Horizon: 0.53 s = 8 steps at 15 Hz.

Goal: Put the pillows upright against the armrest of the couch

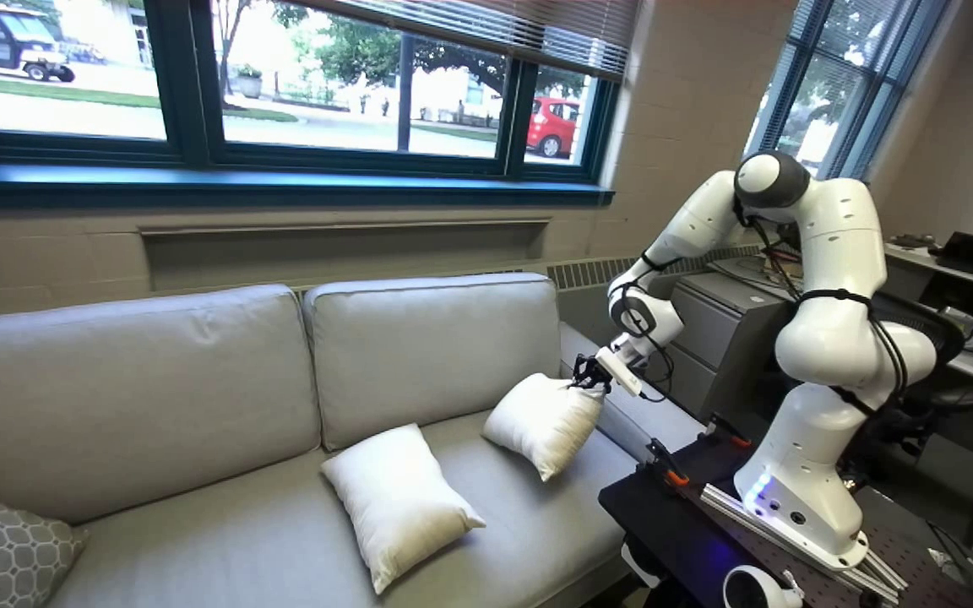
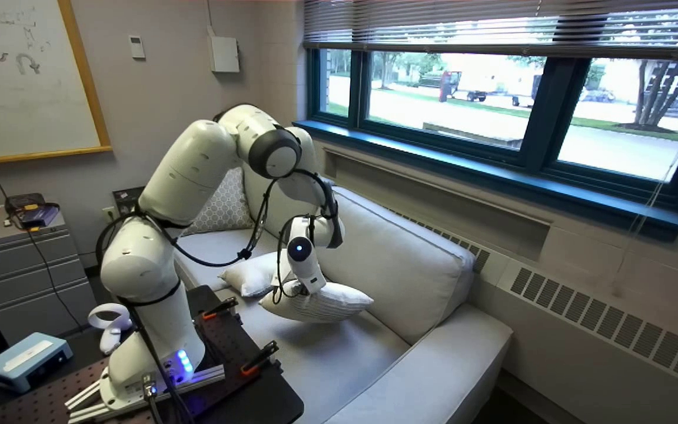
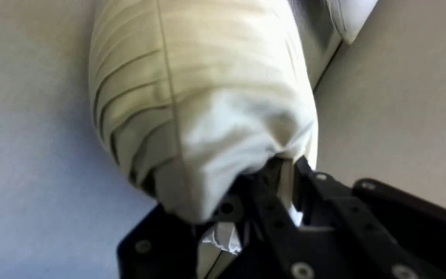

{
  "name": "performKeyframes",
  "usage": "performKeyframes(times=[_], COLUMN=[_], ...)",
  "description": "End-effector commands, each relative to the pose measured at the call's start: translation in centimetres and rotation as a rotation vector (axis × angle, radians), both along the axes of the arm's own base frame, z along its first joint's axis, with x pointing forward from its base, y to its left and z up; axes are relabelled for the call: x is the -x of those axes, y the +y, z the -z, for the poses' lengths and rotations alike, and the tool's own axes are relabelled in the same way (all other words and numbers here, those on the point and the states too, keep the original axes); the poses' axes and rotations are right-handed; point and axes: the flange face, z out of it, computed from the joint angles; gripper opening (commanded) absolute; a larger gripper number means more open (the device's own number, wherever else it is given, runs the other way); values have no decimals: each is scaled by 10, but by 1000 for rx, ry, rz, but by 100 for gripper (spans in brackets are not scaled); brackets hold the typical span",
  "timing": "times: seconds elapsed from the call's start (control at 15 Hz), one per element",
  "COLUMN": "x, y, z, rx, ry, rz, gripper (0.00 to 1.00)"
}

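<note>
While folds of cloth partly hide its jaws in the wrist view, the tool [image 1: 589, 380] is clamped on the edge of a cream-white pillow [image 1: 537, 429], which slants down from it between seven and eight o'clock in an exterior view. Whether the lowest corner touches the seat cushion [image 1: 512, 511], I cannot tell. The armrest [image 2: 433, 362] is at four o'clock from the tool in both exterior views; in an exterior view a stretch of that cushion shows between it and the held pillow. The second pillow [image 1: 402, 502], also cream-white, lies on the couch [image 1: 225, 507] at eight o'clock, apart from the held one. Farther out, between eight and nine in an exterior view, lies a grey patterned pillow [image 1: 1, 549], partly cropped. The black counter [image 1: 654, 509] that carries the robot arm [image 1: 841, 236] is at five o'clock, a wide dark-framed window [image 1: 360, 93] at eleven.
</note>
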Motion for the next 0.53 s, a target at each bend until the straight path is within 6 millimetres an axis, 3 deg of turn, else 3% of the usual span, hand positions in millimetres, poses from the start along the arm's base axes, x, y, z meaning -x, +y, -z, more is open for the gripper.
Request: performKeyframes(times=[0.0, 0.2, 0.47], x=[35, 48, 41], y=[-41, -74, -111], z=[-54, -71, -94], rx=[94, 169, 282], ry=[-99, -134, -165], rz=[156, 239, 248], gripper=[2, 2, 2])
